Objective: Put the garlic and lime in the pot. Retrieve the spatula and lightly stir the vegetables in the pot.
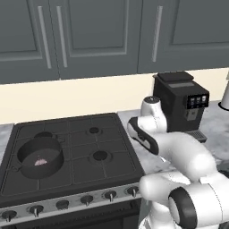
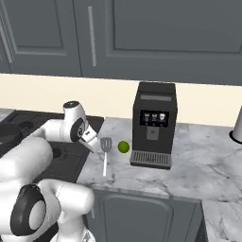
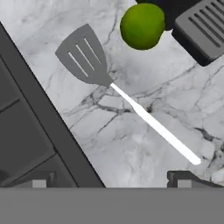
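Slotted grey spatula (image 3: 127,99) with white handle lies beside round green lime (image 3: 142,26).

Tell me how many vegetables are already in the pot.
1: the garlic lies in the pot on the stove. The lime sits on the counter beside the spatula.

Marble worktop (image 2: 198,165) carried: spatula (image 2: 105,152), lime (image 2: 123,147) just beside its blade, coffee machine (image 2: 153,124), all right of the stove (image 1: 71,152).

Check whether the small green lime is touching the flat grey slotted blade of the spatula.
Apart. The hand view shows a strip of bare marble counter between the lime and the spatula blade.
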You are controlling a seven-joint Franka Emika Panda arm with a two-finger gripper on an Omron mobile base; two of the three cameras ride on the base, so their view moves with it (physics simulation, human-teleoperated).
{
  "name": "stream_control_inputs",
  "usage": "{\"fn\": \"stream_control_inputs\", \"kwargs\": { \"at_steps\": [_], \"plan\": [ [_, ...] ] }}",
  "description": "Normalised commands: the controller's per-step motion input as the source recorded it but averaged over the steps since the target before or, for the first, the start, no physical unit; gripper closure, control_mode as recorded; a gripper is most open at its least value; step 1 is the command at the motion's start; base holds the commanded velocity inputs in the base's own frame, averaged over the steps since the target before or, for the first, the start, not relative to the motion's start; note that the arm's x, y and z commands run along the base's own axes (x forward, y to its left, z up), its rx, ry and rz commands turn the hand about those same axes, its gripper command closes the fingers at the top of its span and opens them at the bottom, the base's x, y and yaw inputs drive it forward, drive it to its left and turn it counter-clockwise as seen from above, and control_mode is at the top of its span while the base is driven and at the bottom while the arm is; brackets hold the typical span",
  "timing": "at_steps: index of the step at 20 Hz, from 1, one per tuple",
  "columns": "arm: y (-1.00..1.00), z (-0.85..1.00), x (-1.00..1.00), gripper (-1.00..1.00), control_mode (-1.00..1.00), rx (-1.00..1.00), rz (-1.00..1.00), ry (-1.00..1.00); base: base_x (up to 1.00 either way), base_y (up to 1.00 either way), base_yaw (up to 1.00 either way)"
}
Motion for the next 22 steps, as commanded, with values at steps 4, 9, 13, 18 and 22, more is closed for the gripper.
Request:
{"fn": "stream_control_inputs", "kwargs": {
  "at_steps": [4,9,13,18,22],
  "plan": [
    [-0.04,-0.15,0.77,-1.0,-1.0,0.0,-0.07,0.0,0.0,0.0,0.0],
    [-0.58,0.0,0.51,-1.0,-1.0,0.01,-0.09,-0.01,0.0,0.0,0.0],
    [-0.7,-0.1,0.03,-1.0,-1.0,0.02,-0.19,0.0,0.0,0.0,0.0],
    [-0.5,-0.34,-0.06,-1.0,-1.0,0.01,-0.25,0.0,0.0,0.0,0.0],
    [-0.27,-0.04,0.06,-1.0,-1.0,0.0,-0.23,0.0,0.0,0.0,0.0]
  ]
}}
